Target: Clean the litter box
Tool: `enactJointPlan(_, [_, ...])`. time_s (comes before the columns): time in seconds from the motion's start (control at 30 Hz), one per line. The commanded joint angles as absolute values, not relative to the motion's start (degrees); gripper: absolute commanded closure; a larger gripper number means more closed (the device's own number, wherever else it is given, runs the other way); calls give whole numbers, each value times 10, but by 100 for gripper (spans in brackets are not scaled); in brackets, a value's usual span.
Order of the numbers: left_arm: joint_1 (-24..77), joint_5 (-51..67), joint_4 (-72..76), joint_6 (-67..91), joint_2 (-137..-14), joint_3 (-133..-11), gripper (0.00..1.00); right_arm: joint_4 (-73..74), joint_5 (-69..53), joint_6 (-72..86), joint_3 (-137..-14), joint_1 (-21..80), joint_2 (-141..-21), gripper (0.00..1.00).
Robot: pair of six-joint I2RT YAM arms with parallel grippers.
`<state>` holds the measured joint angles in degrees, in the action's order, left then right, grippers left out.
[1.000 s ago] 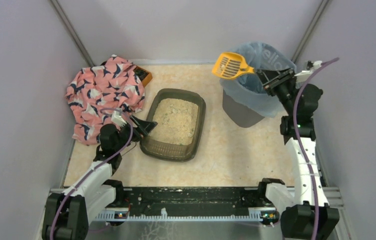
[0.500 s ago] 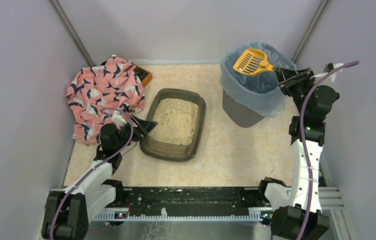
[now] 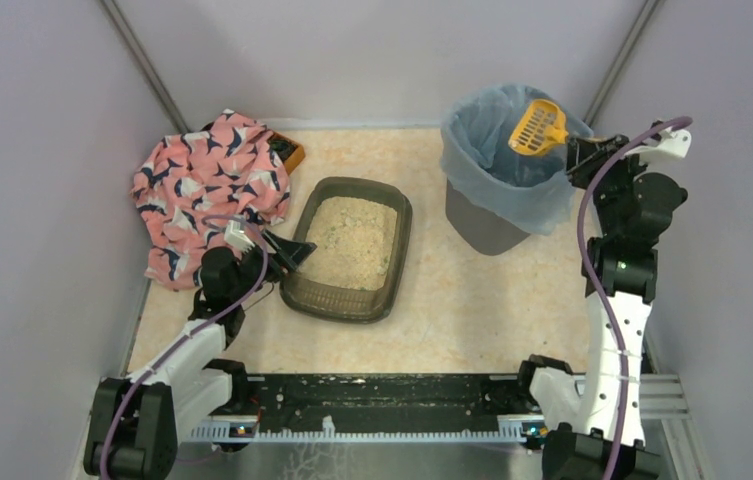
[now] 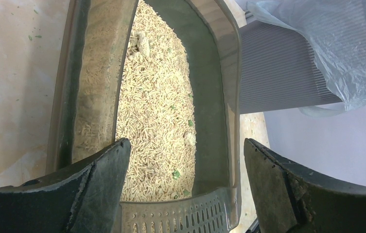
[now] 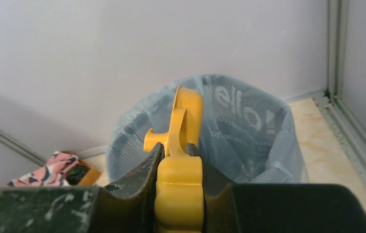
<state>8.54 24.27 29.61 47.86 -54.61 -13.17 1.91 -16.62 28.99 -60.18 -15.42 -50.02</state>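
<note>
Bright, even diffuse light; shadows faint; top view slightly soft (wrist views sharper).

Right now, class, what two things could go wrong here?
1. The right gripper holds the scoop tilted at the right rim of the bin; any load might drop outside the blue bag.
2. The open left gripper sits at the edge of the litter box; a nudge could shift it and spill litter.

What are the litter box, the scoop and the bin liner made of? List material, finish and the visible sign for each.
The litter box looks like smooth, dark translucent plastic: litter shows through its wall. The scoop looks like glossy yellow moulded plastic, with clean-cut slots. The bin liner seems to be thin blue plastic film: wrinkled, see-through, draped over the rim.
</note>
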Motion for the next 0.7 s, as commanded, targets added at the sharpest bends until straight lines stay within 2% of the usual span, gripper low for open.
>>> enactJointPlan(0.0, [87, 255, 308, 477, -551, -139, 8, 31, -105, 147, -642, -118, -479, 100])
enactJointPlan(0.33, [87, 262, 313, 482, -558, -140, 9, 88, 13, -43, -680, -8, -490, 100])
enactJointPlan(0.47, [87, 260, 314, 482, -556, -140, 9, 76, 32, -12, -676, -5, -480, 100])
enactJointPlan(0.67, [87, 267, 314, 484, -556, -149, 8, 77, -60, 77, -734, -6, -462, 100])
